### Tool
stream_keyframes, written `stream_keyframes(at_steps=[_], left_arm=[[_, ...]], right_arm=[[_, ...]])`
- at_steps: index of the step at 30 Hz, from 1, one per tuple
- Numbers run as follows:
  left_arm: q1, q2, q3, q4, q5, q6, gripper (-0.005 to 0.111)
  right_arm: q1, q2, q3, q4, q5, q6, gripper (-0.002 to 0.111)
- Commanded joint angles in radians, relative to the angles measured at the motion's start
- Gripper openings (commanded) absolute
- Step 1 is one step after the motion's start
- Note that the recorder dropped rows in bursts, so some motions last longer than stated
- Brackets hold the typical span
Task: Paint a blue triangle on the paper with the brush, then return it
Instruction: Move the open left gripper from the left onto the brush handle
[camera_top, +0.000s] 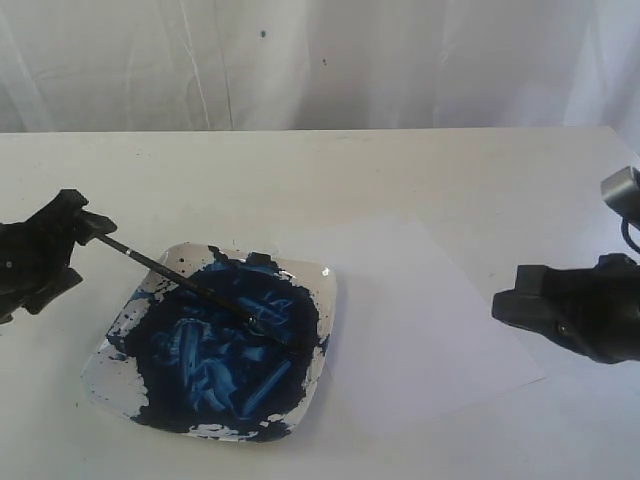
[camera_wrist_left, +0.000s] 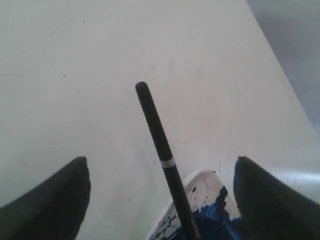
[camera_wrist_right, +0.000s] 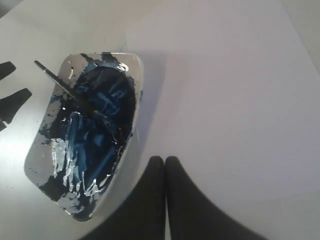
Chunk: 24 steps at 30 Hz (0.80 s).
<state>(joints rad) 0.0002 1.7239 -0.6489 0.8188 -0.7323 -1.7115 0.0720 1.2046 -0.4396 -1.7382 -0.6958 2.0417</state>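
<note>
The brush (camera_top: 190, 288) lies aslant in the square white dish (camera_top: 325, 285). Its bristle end sits in the dark blue paint and its black handle sticks out over the dish's left corner. My left gripper (camera_top: 85, 250) is open at that handle end. In the left wrist view the handle (camera_wrist_left: 157, 135) runs between the two spread fingers (camera_wrist_left: 55, 200) without touching either. The paper (camera_top: 420, 310) lies right of the dish, plain white, and no blue triangle shows on it. My right gripper (camera_wrist_right: 165, 161) is shut on nothing and hovers over the paper's right edge (camera_top: 515, 300).
Blue paint smears and splatters cover most of the dish (camera_wrist_right: 31, 157), and the brush (camera_wrist_right: 75, 95) crosses it. The off-white table (camera_top: 330, 180) stretches back to a white curtain (camera_top: 300, 60).
</note>
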Motion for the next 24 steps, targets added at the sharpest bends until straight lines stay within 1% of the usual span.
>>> stream_keyframes(at_steps=[1, 6, 10, 13, 15, 20, 24], left_arm=[[-0.002, -0.001, -0.006, 0.025, 0.015, -0.023, 0.083], [-0.002, 0.008, -0.044, 0.027, 0.026, -0.028, 0.080], [-0.012, 0.052, -0.077, 0.065, 0.019, -0.134, 0.079], [-0.012, 0.100, -0.100, 0.119, -0.006, -0.180, 0.079], [-0.012, 0.118, -0.102, 0.128, -0.019, -0.194, 0.079], [-0.012, 0.170, -0.111, 0.080, -0.111, -0.196, 0.079], [-0.012, 0.198, -0.137, 0.097, -0.114, -0.196, 0.079]], right_arm=[[-0.003, -0.010, 0.043, -0.006, 0.059, 0.008, 0.000], [-0.003, -0.010, 0.055, -0.006, 0.064, 0.008, 0.000], [-0.003, -0.010, 0.057, -0.006, 0.074, 0.008, 0.000], [-0.003, -0.010, 0.057, -0.006, 0.074, 0.008, 0.000], [-0.003, -0.010, 0.057, -0.006, 0.076, 0.008, 0.000], [-0.003, -0.010, 0.059, -0.006, 0.121, 0.008, 0.000], [-0.003, -0.004, 0.060, -0.006, 0.125, 0.030, 0.000]])
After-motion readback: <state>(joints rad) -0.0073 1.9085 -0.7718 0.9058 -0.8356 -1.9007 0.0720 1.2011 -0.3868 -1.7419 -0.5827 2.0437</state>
